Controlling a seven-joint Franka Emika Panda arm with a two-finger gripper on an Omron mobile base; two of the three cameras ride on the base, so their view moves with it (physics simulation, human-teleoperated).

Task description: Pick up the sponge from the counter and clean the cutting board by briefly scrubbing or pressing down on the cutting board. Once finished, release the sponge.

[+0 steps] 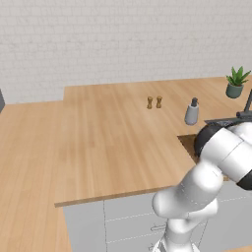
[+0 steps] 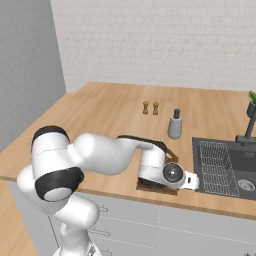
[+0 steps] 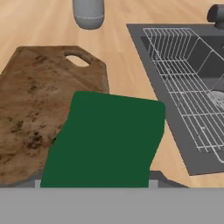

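**Sponge held over the board's edge**

The hand view alone shows the sponge (image 3: 105, 140): a dark green slab, close in the fingers, which are closed on it. It overlaps the sink-side edge of the cutting board (image 3: 39, 105), a dark brown grained rectangle with a handle slot. From the right base view the arm hides most of that board on the table (image 2: 100, 107).
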